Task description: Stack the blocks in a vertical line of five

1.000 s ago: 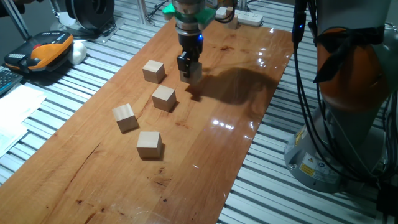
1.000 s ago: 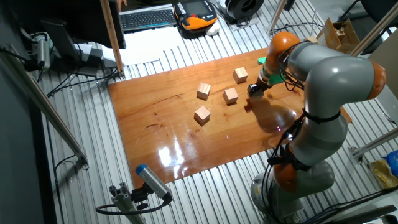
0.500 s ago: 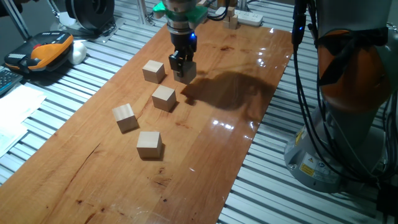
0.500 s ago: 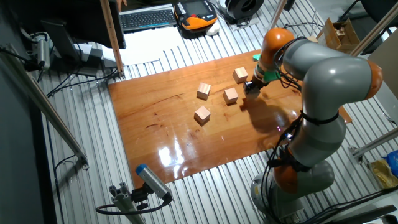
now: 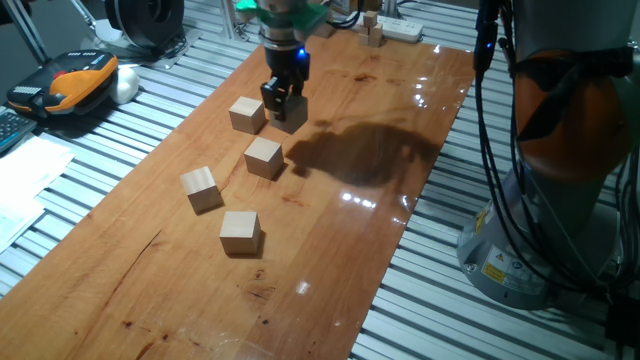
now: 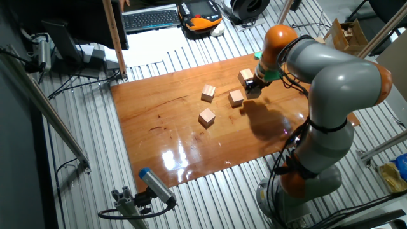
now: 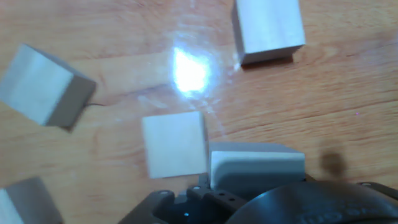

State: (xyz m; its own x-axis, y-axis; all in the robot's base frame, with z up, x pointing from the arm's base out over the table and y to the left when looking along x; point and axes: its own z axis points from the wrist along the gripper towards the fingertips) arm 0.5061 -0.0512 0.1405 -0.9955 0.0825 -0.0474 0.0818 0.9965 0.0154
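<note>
While pinching block (image 5: pixel 291 113), pincer (image 5: pixel 281 103) shifted left toward far block (image 5: pixel 246 114).

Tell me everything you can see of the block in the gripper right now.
The held block is a small cube of pale, unfinished-looking wood, like the four others on the tabletop. The gripper is shut on it, fingers pressing opposite sides. It hangs roughly level above the wood surface, just right of the far loose block and behind the middle one, touching neither. In the hand view it shows as a greyish, shadowed face at the bottom edge. Its underside is hidden.
</note>
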